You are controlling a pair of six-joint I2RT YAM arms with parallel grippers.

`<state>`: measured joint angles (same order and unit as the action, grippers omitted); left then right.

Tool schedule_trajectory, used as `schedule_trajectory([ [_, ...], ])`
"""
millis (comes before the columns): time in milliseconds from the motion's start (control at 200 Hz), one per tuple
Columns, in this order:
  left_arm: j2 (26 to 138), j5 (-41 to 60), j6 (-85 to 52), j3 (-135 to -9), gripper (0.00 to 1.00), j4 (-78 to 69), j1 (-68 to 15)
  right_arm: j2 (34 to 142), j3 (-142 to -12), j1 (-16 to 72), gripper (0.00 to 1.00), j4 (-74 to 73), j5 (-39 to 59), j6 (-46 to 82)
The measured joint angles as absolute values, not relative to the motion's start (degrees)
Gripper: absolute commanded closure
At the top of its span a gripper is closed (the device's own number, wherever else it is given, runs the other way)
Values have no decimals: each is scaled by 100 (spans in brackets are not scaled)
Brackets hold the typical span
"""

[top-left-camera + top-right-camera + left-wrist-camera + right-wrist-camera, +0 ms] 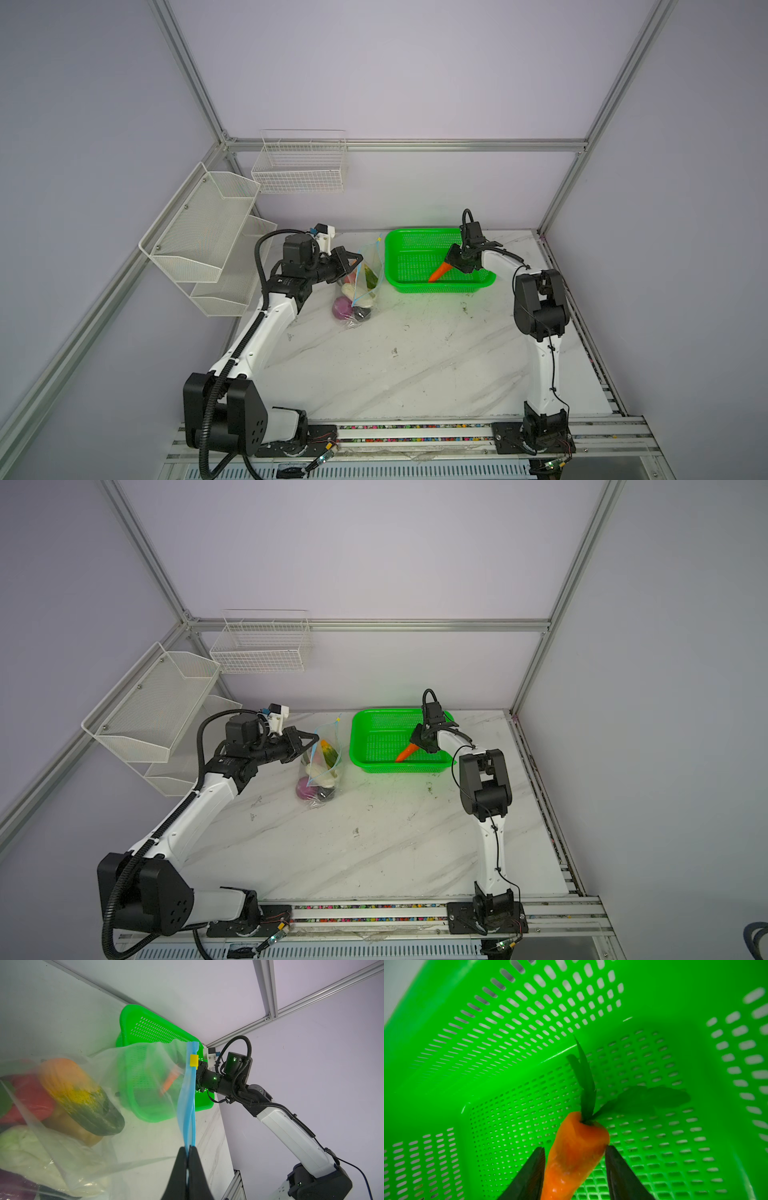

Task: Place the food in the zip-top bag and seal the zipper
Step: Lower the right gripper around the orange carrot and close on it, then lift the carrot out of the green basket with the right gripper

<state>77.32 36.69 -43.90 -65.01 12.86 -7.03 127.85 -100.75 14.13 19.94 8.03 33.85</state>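
Over the table (415, 365), both top views: the left arm reaches forward from its near base with the wrist turned toward the middle. The right arm stands up with its elbow folded and its forearm tipped down into the green basket (390, 257).
Bag, top views: the bag (368, 286) stands just left of the basket, hung by its top edge from the left gripper (353, 264). The food (309, 789) sits in its bottom.
Carrot, top views: the carrot (438, 273) slants from the right gripper (451, 259) to the basket floor.
Left wrist view: the left gripper (188, 1148) has its jaws pressed together on the blue zipper (190, 1105), well apart from the yellow slider (193, 1061). A papaya-like fruit and a red pepper (31, 1097) lie inside the bag.
Right wrist view: the right gripper (575, 1149) has its jaws half apart around the carrot's (577, 1163) thick end. One finger touches it and the other is just beside it. Whether it is clamped cannot be told.
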Motion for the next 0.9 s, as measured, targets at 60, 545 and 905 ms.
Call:
schedule_trajectory([
  [60, 7732, 3669, -4390, -6501, 100, 1286, -703, 12870, -10149, 1413, 50, 1990, 825, 3387],
  [545, 7732, 3669, -4390, -6479, 100, 1282, -679, 13141, -10383, 1413, 56, 1986, 882, 3402],
  [905, 7732, 3669, -4390, -6475, 100, 1284, -676, 13194, -10460, 1413, 62, 1870, 906, 3398],
])
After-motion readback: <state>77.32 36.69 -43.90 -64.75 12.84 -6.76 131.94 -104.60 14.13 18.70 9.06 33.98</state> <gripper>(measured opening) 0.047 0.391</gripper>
